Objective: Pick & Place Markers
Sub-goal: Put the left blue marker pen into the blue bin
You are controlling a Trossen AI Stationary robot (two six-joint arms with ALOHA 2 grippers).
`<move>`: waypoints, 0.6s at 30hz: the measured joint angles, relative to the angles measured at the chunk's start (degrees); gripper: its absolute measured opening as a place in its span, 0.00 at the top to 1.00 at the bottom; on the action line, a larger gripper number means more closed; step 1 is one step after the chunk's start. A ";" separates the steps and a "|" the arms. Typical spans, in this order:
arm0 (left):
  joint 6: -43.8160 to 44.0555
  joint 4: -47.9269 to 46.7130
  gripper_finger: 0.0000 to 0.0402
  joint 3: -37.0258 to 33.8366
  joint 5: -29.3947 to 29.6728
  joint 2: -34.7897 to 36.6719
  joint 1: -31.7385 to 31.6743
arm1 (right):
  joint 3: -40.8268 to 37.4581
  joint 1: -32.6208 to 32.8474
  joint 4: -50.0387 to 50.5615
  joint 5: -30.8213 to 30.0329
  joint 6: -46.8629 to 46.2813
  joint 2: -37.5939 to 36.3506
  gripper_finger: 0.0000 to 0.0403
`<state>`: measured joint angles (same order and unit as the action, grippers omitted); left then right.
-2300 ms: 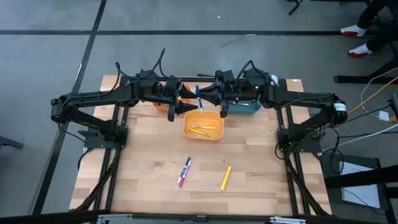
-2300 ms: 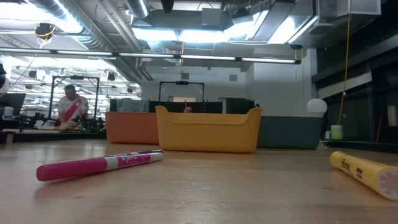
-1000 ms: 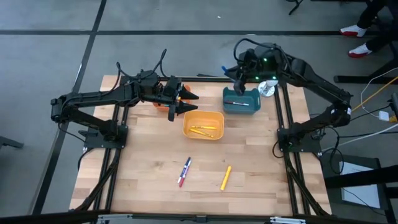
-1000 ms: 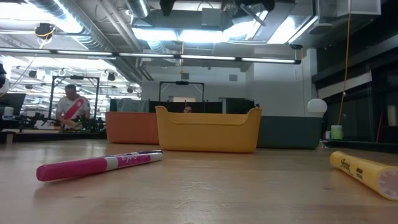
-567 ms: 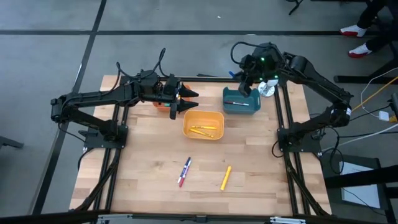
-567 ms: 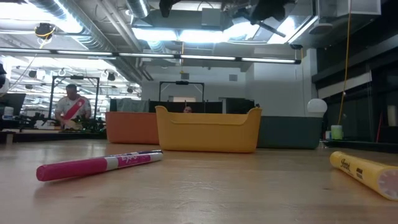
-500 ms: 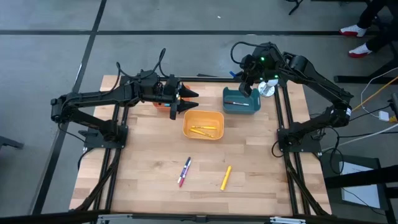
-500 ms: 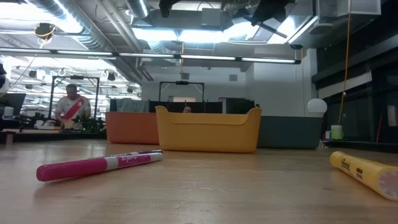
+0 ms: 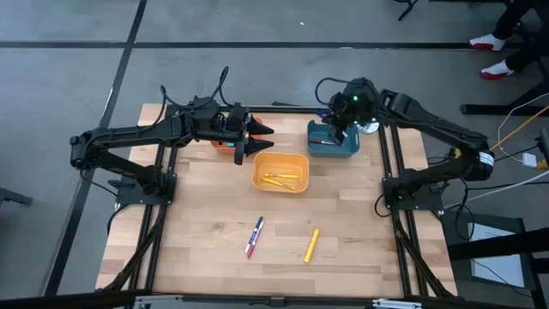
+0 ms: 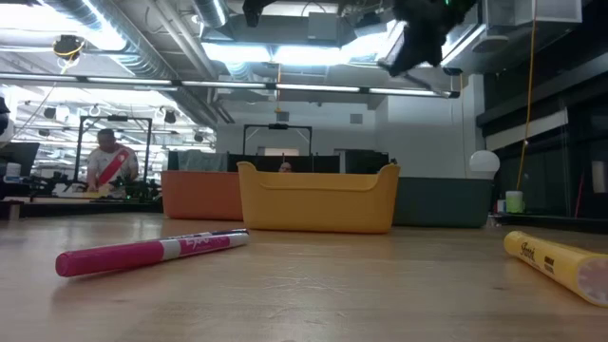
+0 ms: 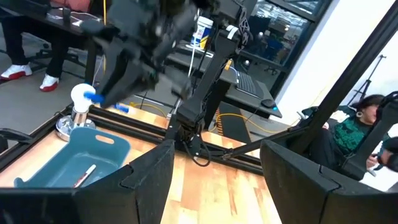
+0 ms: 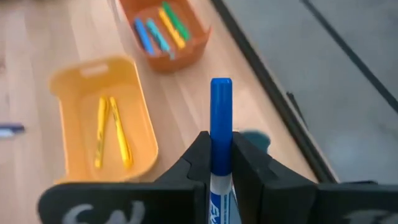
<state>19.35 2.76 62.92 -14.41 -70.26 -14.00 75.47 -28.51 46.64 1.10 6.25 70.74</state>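
My right gripper (image 9: 336, 131) hangs over the teal bin (image 9: 333, 144) at the table's far right, shut on a blue marker (image 12: 221, 106). My left gripper (image 9: 257, 140) waits open over the orange bin (image 12: 163, 31), which holds blue, green and yellow markers. The yellow bin (image 9: 280, 172) holds two yellow markers (image 12: 112, 130). One marker (image 11: 84, 175) lies in the teal bin (image 11: 81, 162). A pink-and-blue marker (image 9: 255, 237) and a yellow marker (image 9: 311, 245) lie flat on the table near its front. My right gripper pinches the blue marker's barrel (image 12: 221, 135) between its two fingers (image 12: 199, 155). The marker lies along the fingers, its blue end sticking out past the fingertips. It is lifted clear above the teal bin.
The three bins stand in a row along the table's far side, the yellow bin (image 10: 318, 199) slightly nearer. Open wood lies between the bins and the two loose markers (image 10: 152, 252) (image 10: 560, 266). A white round object (image 9: 371, 123) sits beside the teal bin. A person stands far off in the room.
My right gripper, still shut on the blue marker, has moved from beside my left gripper to the right and down, ending over the teal bin. The left gripper and the loose markers have stayed put.
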 joint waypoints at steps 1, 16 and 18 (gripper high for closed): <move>0.00 0.00 0.42 0.00 0.00 0.00 0.00 | -1.38 0.00 -0.34 0.00 0.66 -0.04 0.90; 0.48 -0.02 0.42 0.00 0.02 0.02 0.00 | -14.70 -8.82 -8.68 3.52 11.12 -0.02 0.90; 0.48 -0.02 0.42 0.00 0.02 0.02 0.00 | -15.68 -10.36 -9.62 4.93 12.65 -0.02 0.90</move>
<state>19.84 2.74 62.92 -14.39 -70.24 -14.00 59.79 -38.88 37.03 6.03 18.90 70.72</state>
